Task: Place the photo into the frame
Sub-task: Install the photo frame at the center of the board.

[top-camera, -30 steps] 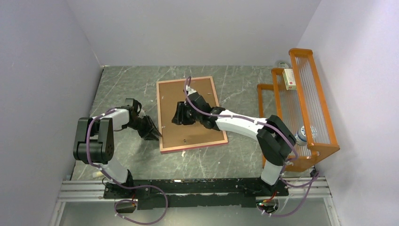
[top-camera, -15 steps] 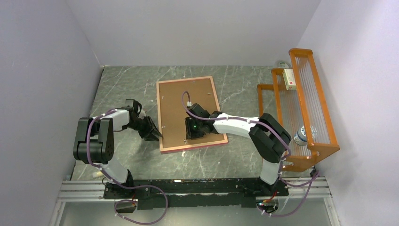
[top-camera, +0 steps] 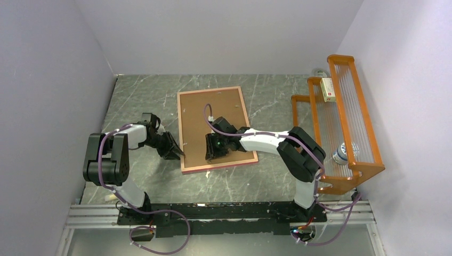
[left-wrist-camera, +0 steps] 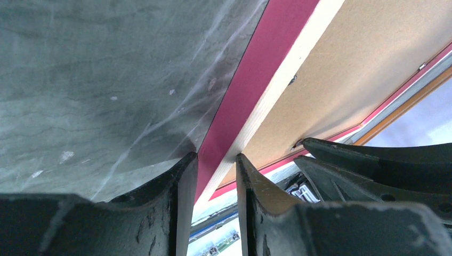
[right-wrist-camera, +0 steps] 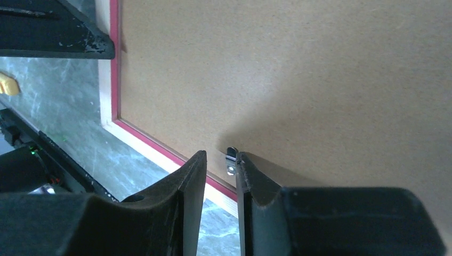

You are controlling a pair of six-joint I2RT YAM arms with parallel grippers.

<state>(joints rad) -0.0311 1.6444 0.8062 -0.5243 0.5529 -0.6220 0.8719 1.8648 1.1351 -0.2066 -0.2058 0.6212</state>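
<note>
The frame [top-camera: 217, 166] lies face down on the table, pink rim round a pale wood back, with the brown backing board [top-camera: 210, 109] in it. The photo is hidden. My left gripper [top-camera: 178, 153] is at the frame's left edge. In the left wrist view the pink rim [left-wrist-camera: 250, 80] and wood strip run between the fingers of my left gripper [left-wrist-camera: 216, 156], which is still part open. My right gripper [top-camera: 211, 158] hovers over the board's near edge. Seen from the right wrist, my right gripper [right-wrist-camera: 220, 153] stands slightly open, a small metal tab [right-wrist-camera: 231, 160] beside its right fingertip.
An orange wire rack [top-camera: 346, 117] stands at the right, holding a small box [top-camera: 328, 89] and a can [top-camera: 346, 151]. Walls close in the left, back and right. The arm bases and rail run along the near edge.
My right gripper has slid from the middle of the backing board to its near edge, its jaws narrowing. The left gripper and the frame have stayed put.
</note>
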